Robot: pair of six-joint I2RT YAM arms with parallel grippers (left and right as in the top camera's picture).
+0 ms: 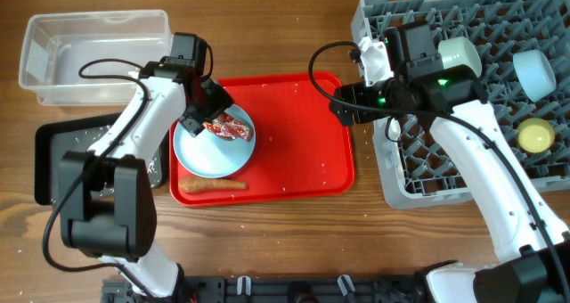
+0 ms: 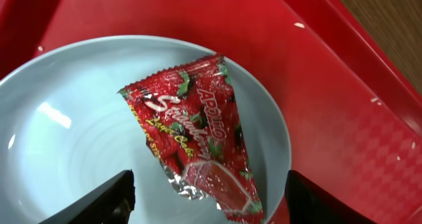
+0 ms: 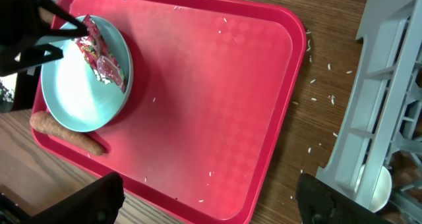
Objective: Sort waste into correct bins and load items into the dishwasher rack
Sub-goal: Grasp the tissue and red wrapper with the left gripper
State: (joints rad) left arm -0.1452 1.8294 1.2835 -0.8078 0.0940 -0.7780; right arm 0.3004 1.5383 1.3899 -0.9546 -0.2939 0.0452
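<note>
The left gripper's (image 2: 210, 184) jaws are part open just above the red-and-white wrapper (image 2: 198, 138), which lies on the light-blue plate (image 2: 66, 151) at the red tray's (image 1: 303, 134) left end. The right gripper (image 3: 210, 184), jaws wide and empty, hangs over the tray's right edge.

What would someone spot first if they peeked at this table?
Probably the big red tray in the middle, with a light-blue plate at its left end holding a shiny red strawberry wrapper. The left hand hangs open just over that wrapper. On the right, the huge grey rack stands out too, with a round yellow thing inside.
</note>
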